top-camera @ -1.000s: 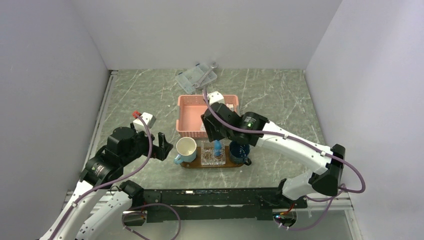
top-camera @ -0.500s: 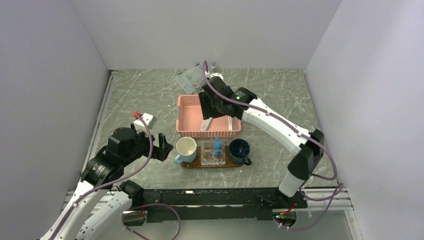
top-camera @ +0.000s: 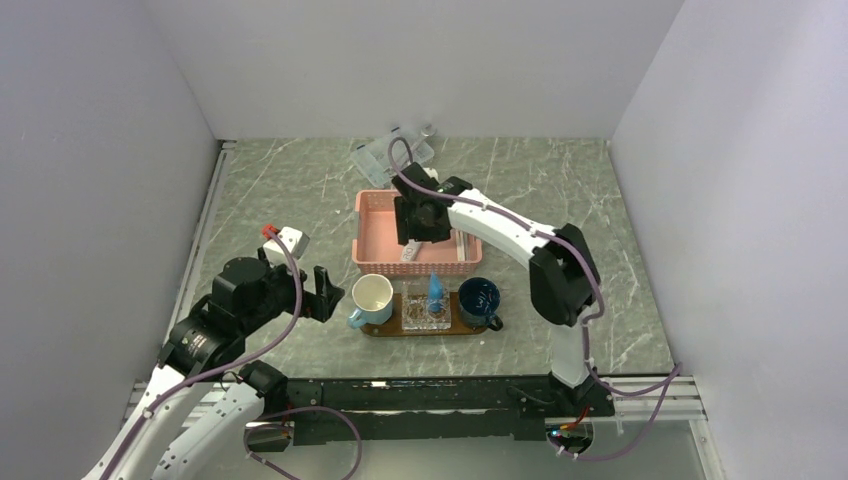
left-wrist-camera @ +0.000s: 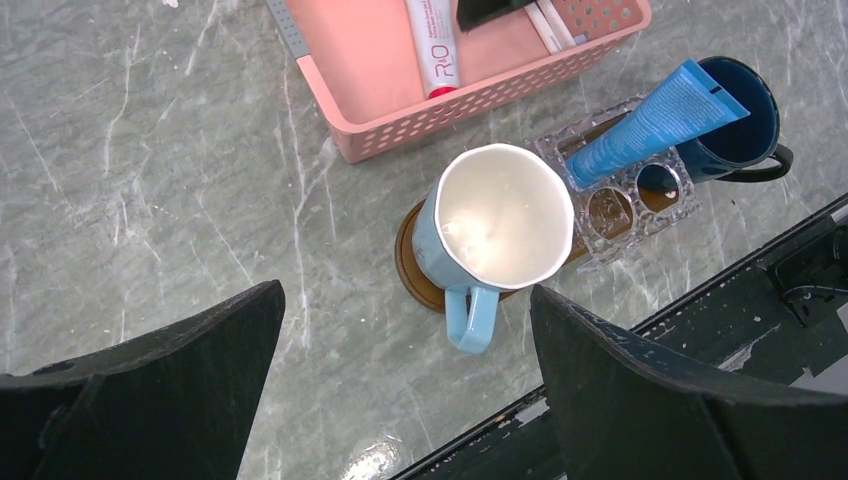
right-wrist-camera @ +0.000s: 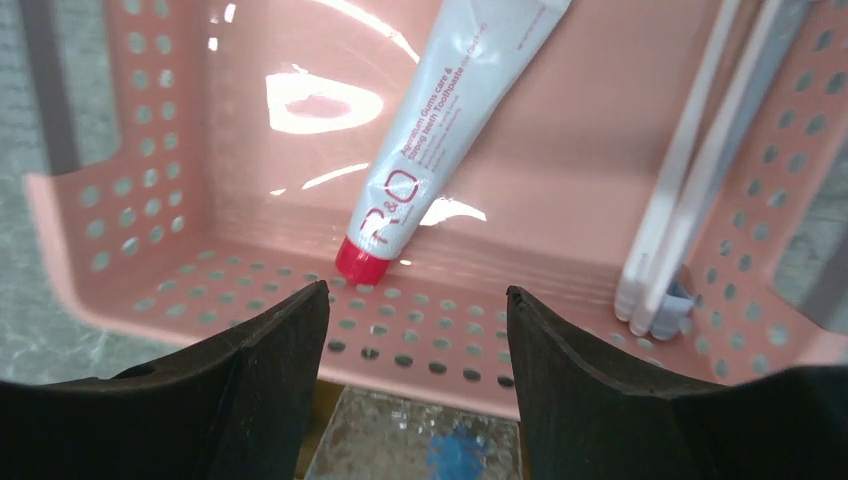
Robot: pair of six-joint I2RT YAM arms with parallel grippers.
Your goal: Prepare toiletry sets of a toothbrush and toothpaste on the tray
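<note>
The dark-brown oval tray (top-camera: 385, 329) lies near the front and also shows in the left wrist view (left-wrist-camera: 413, 277). On it stand a light-blue mug (left-wrist-camera: 500, 225), a clear holder (left-wrist-camera: 625, 195) and a dark-blue mug (left-wrist-camera: 745, 125). A bright blue toothpaste tube (left-wrist-camera: 655, 118) leans in the holder. The paler blue tube is out of view. White toothbrushes (right-wrist-camera: 690, 190) and a white tube with a red cap (right-wrist-camera: 435, 130) lie in the pink basket (top-camera: 375, 235). My right gripper (right-wrist-camera: 415, 390) is open and empty, low over the basket's near wall. My left gripper (left-wrist-camera: 405, 400) is open and empty, left of the light-blue mug.
A clear plastic box (top-camera: 392, 152) lies at the back, behind the basket. The basket's near wall (right-wrist-camera: 440, 340) stands right behind the tray. White walls close in the table on three sides. A black rail (top-camera: 430, 390) runs along the front edge.
My right arm has swung back from over the tray to the pink basket and come down into it. My left arm has barely moved.
</note>
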